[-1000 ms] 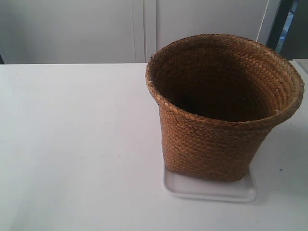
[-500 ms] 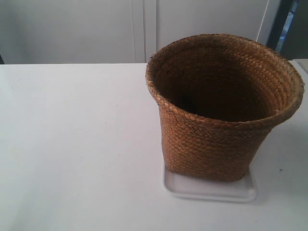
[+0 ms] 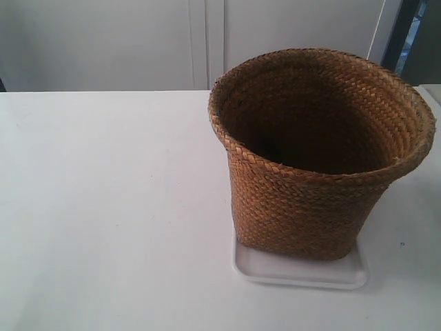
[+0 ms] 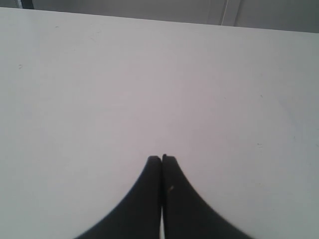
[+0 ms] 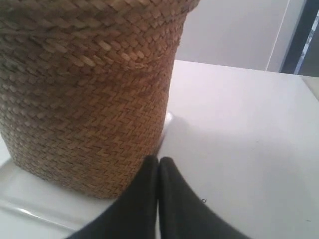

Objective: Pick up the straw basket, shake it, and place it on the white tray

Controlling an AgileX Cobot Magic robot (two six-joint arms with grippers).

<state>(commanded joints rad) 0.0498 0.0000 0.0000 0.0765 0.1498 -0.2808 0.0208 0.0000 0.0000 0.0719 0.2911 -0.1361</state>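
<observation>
The brown straw basket (image 3: pixel 306 200) stands upright on the white tray (image 3: pixel 296 272) at the right of the exterior view, its wide rim overhanging the tray. No arm shows in that view. In the right wrist view the straw basket (image 5: pixel 84 94) fills one side, resting on the white tray (image 5: pixel 30 199). My right gripper (image 5: pixel 159 159) is shut and empty just beside the basket's base, not holding it. My left gripper (image 4: pixel 161 158) is shut with nothing in it, over bare white table, and neither basket nor tray shows in its view.
The white table (image 3: pixel 103 207) stretches wide at the exterior view's left. Pale cabinet doors (image 3: pixel 200 41) stand behind the table's far edge. A dark gap (image 3: pixel 413 38) shows at the back right.
</observation>
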